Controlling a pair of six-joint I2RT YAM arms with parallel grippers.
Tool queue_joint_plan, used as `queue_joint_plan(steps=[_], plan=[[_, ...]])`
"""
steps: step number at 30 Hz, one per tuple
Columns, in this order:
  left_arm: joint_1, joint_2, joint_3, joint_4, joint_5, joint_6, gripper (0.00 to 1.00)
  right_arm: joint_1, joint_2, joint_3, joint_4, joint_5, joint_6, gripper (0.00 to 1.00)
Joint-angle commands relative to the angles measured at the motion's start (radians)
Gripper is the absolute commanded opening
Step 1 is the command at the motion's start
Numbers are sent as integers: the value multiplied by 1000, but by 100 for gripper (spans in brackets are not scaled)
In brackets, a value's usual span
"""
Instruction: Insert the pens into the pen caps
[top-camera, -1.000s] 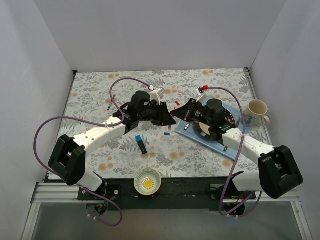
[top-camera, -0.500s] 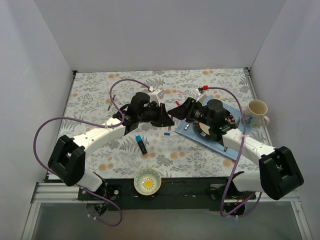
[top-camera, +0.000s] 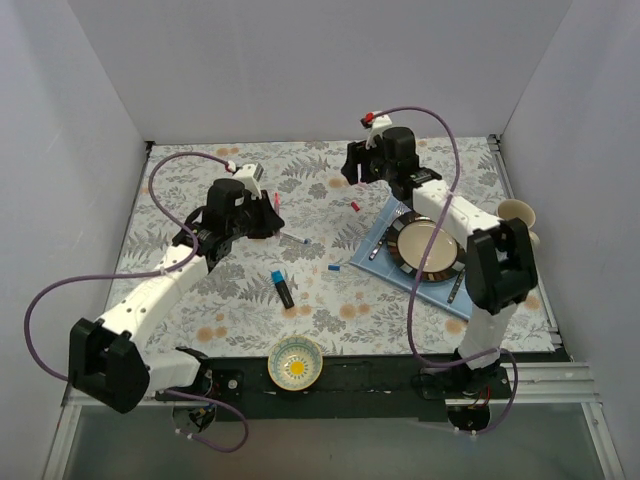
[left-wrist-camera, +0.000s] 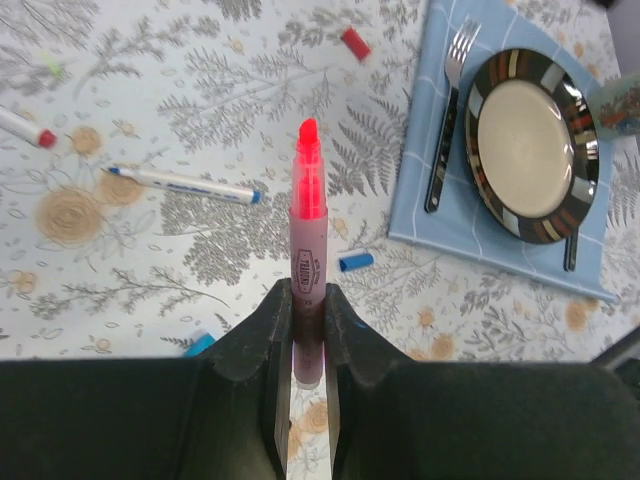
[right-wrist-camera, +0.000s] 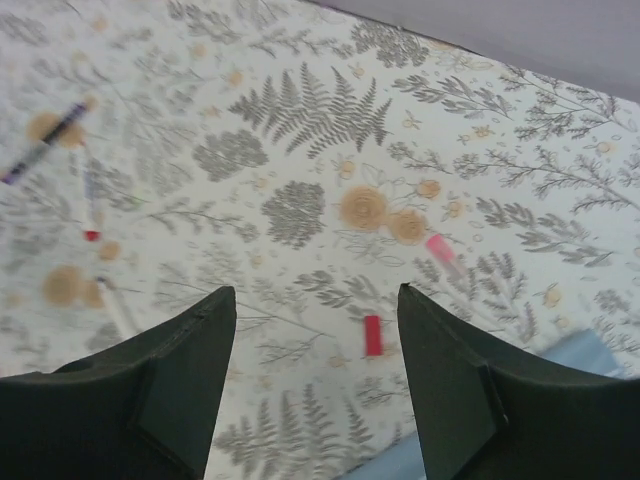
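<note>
My left gripper (left-wrist-camera: 308, 295) is shut on the lower barrel of a pink pen (left-wrist-camera: 308, 215), whose bare tip points forward above the table. In the top view that gripper (top-camera: 270, 212) hangs over the left middle of the cloth. A white pen (left-wrist-camera: 185, 183), a blue pen cap (left-wrist-camera: 355, 262) and a red pen cap (left-wrist-camera: 355, 43) lie ahead of it. My right gripper (right-wrist-camera: 317, 300) is open and holds nothing, high over the red cap (right-wrist-camera: 373, 335) with a pink cap (right-wrist-camera: 440, 248) beyond. It sits at the far middle (top-camera: 358, 172).
A black marker with a light-blue end (top-camera: 283, 288) lies near the front. A blue placemat (top-camera: 385, 255) carries a dark-rimmed plate (top-camera: 430, 247) and cutlery. A mug (top-camera: 515, 212) stands at the right edge, a small bowl (top-camera: 296, 362) at the near edge. More pens (right-wrist-camera: 45, 140) lie far left.
The two grippers, close together at the middle, have drawn apart. The left arm swung back left with the pink pen. The right gripper opened and swung to the far side.
</note>
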Motion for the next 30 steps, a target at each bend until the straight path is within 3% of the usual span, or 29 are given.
queue_joint_plan(steps=[1,4,12,25,30], plan=[[-7,-129,-98,27,-159,65,0,-8,212,239,-243,63,-433,73],[-5,-166,-129,56,-174,74,0,-22,336,379,-285,79,-488,70],[-7,-158,-121,47,-165,77,0,-57,510,513,-302,48,-654,68],[-7,-145,-118,44,-171,82,0,-112,603,554,-293,-111,-590,61],[-7,-140,-120,42,-177,83,0,-116,652,611,-328,-96,-579,60]])
